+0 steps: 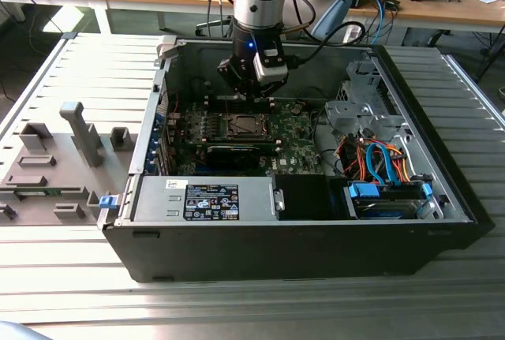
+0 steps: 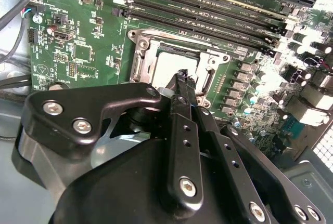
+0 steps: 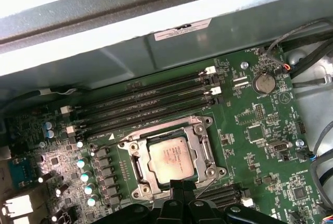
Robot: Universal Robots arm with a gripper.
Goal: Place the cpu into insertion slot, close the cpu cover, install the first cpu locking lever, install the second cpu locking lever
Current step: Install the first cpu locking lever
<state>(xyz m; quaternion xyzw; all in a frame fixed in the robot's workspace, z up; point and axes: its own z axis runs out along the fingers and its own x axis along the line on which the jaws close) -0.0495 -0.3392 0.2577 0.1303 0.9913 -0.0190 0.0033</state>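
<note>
Chip [image 3: 170, 158] sits in its socket [image 3: 136, 168], cover [image 3: 200, 142] down around it; the fingers [image 2: 181, 80], pinched together and empty, hover just above.

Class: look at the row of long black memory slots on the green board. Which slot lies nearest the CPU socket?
The memory slot right beside the silvery socket frame in the first wrist view; the other slots run parallel to it, each farther out toward the case wall.

No legible text; label [image 1: 211, 201] on power supply, print too small.
</note>
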